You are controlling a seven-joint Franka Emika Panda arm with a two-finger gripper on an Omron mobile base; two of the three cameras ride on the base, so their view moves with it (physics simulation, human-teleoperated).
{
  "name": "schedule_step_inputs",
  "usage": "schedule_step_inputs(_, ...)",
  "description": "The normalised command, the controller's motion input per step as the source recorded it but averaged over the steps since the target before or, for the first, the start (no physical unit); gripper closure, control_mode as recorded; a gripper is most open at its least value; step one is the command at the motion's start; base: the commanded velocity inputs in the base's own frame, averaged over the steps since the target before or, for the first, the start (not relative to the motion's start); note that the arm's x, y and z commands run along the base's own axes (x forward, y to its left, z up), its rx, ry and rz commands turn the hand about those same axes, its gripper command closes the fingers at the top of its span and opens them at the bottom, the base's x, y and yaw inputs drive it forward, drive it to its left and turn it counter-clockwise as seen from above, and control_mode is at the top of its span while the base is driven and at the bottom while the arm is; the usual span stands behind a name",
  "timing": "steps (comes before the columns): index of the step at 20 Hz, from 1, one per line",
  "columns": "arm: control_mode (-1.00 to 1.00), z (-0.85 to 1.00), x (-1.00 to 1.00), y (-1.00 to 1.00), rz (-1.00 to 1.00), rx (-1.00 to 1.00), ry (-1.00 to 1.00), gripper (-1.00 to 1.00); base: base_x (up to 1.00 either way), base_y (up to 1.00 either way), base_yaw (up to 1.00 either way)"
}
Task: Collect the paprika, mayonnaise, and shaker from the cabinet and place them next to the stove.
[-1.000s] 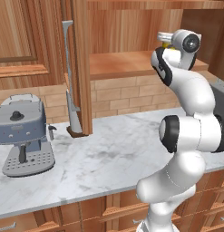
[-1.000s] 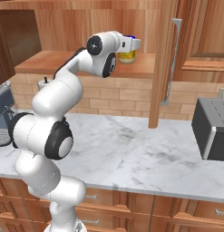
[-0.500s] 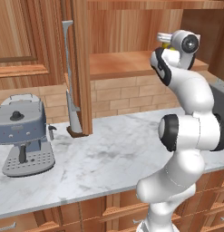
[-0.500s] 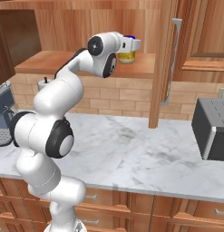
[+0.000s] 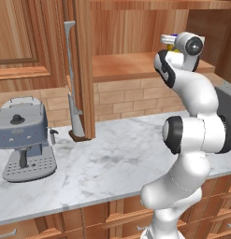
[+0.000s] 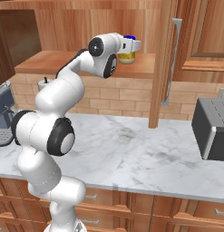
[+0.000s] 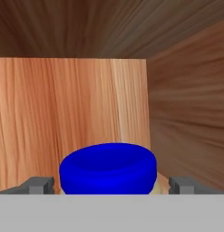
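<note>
hand view: squat yellowish jar of mayonnaise (image 7: 109,170) with blue lid between wide-open, empty gripper (image 7: 111,185) fingers; likely rigid, smooth, fairly heavy; best gripped below lid.

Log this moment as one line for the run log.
phase: reaching | gripper: open, fingers either side of squat yellowish blue-lidded mayonnaise jar | location: wooden wall cabinet shelf

mayonnaise (image 7: 108,168) between fingers (image 7: 39,185), cabinet (image 7: 186,113) wall beside
</note>
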Motion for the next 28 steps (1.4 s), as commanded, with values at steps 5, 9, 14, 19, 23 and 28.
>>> schedule_step_inputs(5,-1.00,0.00,0.10,0.00,0.00,0.00,0.00,-1.00,0.00,0.00,0.00)
schedule_step_inputs(9,-1.00,0.00,0.05,-0.02,0.00,0.00,0.00,-1.00,0.00,0.00,0.00)
schedule_step_inputs(14,-1.00,0.00,0.08,-0.01,0.00,0.00,0.00,-1.00,0.00,0.00,0.00)
schedule_step_inputs(19,-1.00,0.00,0.09,-0.01,0.00,0.00,0.00,-1.00,0.00,0.00,0.00)
schedule_step_inputs(23,-1.00,0.00,0.08,-0.04,0.00,0.00,0.00,-1.00,0.00,0.00,0.00)
schedule_step_inputs(28,-1.00,-0.01,0.02,0.00,0.00,0.00,0.00,1.00,0.00,0.00,0.00)
